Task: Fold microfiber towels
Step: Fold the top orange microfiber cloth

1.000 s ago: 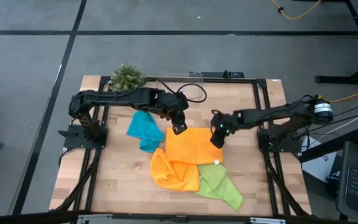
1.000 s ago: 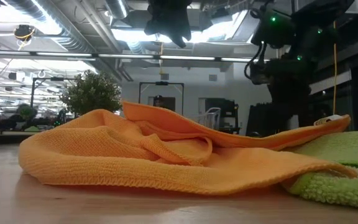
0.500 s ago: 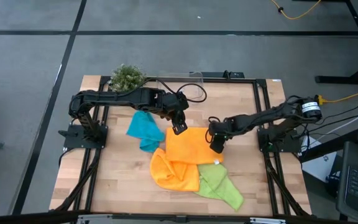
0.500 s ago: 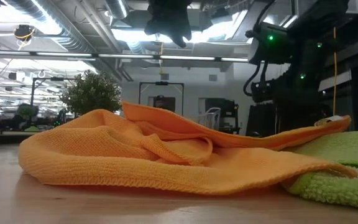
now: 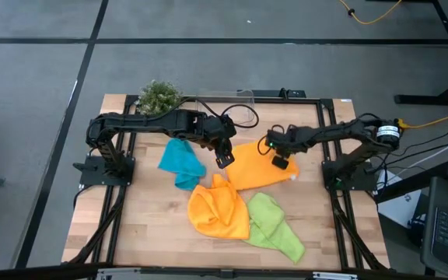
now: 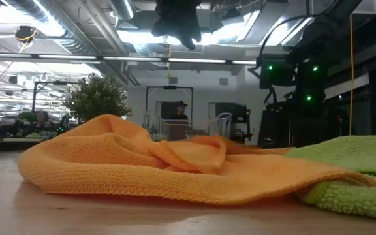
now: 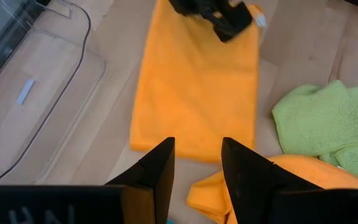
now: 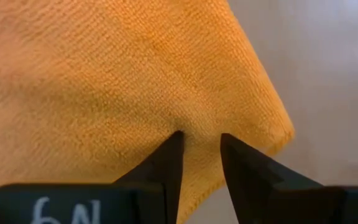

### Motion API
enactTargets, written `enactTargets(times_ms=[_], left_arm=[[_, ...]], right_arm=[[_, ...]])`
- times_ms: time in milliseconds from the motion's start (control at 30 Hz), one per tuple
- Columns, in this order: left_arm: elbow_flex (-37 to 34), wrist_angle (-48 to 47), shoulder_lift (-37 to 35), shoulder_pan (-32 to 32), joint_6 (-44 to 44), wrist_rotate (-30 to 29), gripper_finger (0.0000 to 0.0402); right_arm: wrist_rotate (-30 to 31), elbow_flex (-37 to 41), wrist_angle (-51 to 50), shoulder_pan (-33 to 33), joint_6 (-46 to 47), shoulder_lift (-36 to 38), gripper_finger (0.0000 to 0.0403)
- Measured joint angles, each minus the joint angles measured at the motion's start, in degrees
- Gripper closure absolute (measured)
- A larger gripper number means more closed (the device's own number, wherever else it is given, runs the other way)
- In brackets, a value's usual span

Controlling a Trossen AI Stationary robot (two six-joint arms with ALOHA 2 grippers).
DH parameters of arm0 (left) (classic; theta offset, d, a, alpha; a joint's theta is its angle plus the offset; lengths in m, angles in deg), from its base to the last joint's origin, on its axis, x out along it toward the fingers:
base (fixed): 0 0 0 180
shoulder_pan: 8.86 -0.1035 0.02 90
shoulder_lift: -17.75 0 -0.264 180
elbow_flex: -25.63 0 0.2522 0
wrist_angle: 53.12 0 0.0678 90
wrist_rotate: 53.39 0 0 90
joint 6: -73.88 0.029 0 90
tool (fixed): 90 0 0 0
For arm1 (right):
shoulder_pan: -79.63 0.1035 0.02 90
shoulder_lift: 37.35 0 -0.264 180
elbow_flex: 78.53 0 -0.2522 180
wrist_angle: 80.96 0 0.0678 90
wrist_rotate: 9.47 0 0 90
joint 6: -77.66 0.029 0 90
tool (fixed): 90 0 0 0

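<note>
An orange towel (image 5: 259,167) lies flat at the table's middle; it also shows in the left wrist view (image 7: 194,81). A second orange towel (image 5: 218,210) lies crumpled nearer the front, beside a lime green towel (image 5: 274,225). A teal towel (image 5: 181,163) lies to the left. My right gripper (image 5: 281,161) is shut on the flat orange towel at its right end. My left gripper (image 5: 224,160) hangs open and empty above that towel's left end (image 7: 160,146). My right gripper pinches the flat orange towel between its two fingers a little in from a corner (image 8: 272,134); the cloth puckers between the fingertips (image 8: 166,155). The fingers come from above. The towel lies on the table around the hold; how many layers are held I cannot tell.
A clear plastic tub (image 5: 236,109) and a small potted plant (image 5: 159,96) stand at the far edge. Bare wood shows at the front left (image 5: 146,225) and to the right of the green towel. A person stands in the room beyond the table (image 6: 180,117).
My right gripper has gone toward the table's far right, drawing the flat orange towel's right end with it. The towel has slid off the crumpled orange towel, turned slantwise and come to lie lower and flatter. My left gripper has kept still.
</note>
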Motion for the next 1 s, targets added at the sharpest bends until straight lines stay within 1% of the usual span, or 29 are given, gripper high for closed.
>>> enactTargets(times_ms=[100,167,267,300,433,567,667,800,1000], left_arm=[[0.0,0.0,0.0,0.0,0.1,0.0,0.0277],[0.0,0.2,0.0,0.0,0.6,0.0,0.0277],[0.0,0.3,0.0,0.0,0.5,0.0,0.0277],[0.0,0.3,0.0,0.0,0.5,0.0,0.0277],[0.0,0.4,0.0,0.2,0.5,0.0,0.0277],[0.0,0.7,0.0,0.2,-0.3,0.0,0.0277],[0.0,0.8,0.0,0.2,-0.8,0.0,0.0277],[0.0,0.8,0.0,0.2,-1.0,0.0,0.0277],[0.0,0.9,0.0,0.2,-1.0,0.0,0.0277]], right_arm=[[2.1,0.2,2.4,-4.4,-6.5,0.3,0.0289],[2.4,0.3,4.4,-7.2,-9.6,1.1,0.0289],[1.7,-0.8,4.3,-10.5,-10.3,2.6,0.0289],[0.9,-1.2,3.8,-11.1,-10.1,3.3,0.0289],[-6.8,-2.7,2.6,-12.0,-6.8,7.4,0.0289],[-14.8,-2.8,2.5,-11.1,0.0,12.8,0.0289],[-18.7,-2.0,1.6,-9.2,7.0,15.8,0.0289],[-19.3,1.1,0.6,-5.3,17.2,17.9,0.0289],[-19.0,9.5,3.0,1.5,28.7,18.2,0.0289]])
